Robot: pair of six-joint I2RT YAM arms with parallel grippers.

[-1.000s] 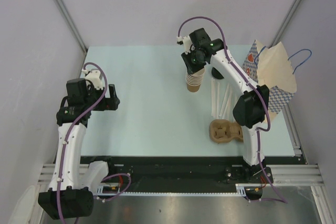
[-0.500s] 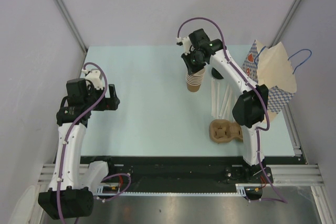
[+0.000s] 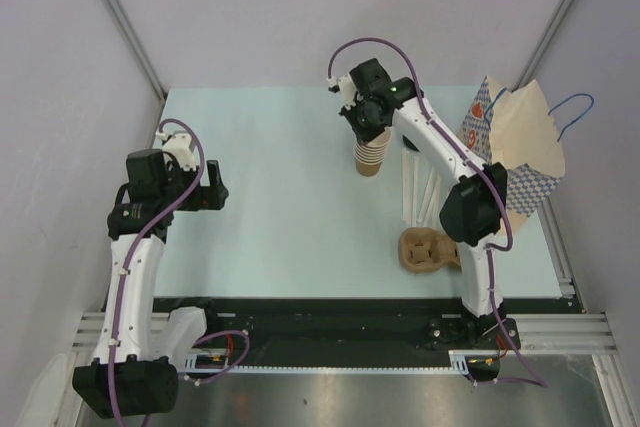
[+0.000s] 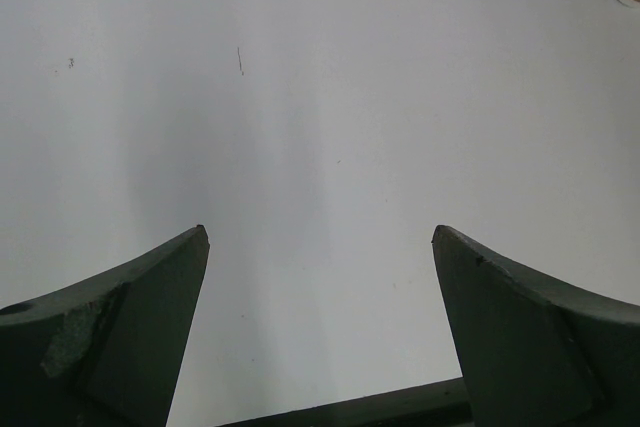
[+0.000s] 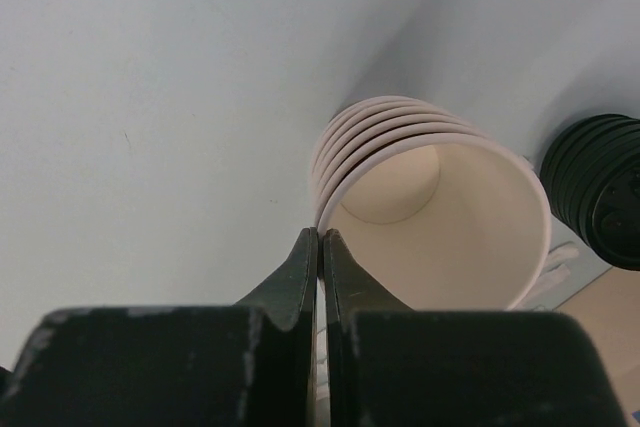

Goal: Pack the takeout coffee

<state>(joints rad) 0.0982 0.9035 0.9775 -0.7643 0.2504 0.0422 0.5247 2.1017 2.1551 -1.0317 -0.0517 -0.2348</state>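
Black left gripper (image 4: 320, 232) spread wide over bare table (image 4: 300, 97), idle. Farther back, right gripper (image 5: 320, 239) pinched together on near rim of top cup (image 5: 440, 227) in stack (image 5: 340, 137). Best move, likely: lift straight up, slowly, so one cup separates and stack stays upright. Lidded coffee not visible in any view. Black lids (image 5: 598, 202) sit right of gripper, just beside stack.

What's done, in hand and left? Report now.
Done: nothing visibly in the bag. In hand: right gripper shut on the cup stack, top rim. Left: separate one cup, lid it from the black lids, bag it. The left gripper is open.
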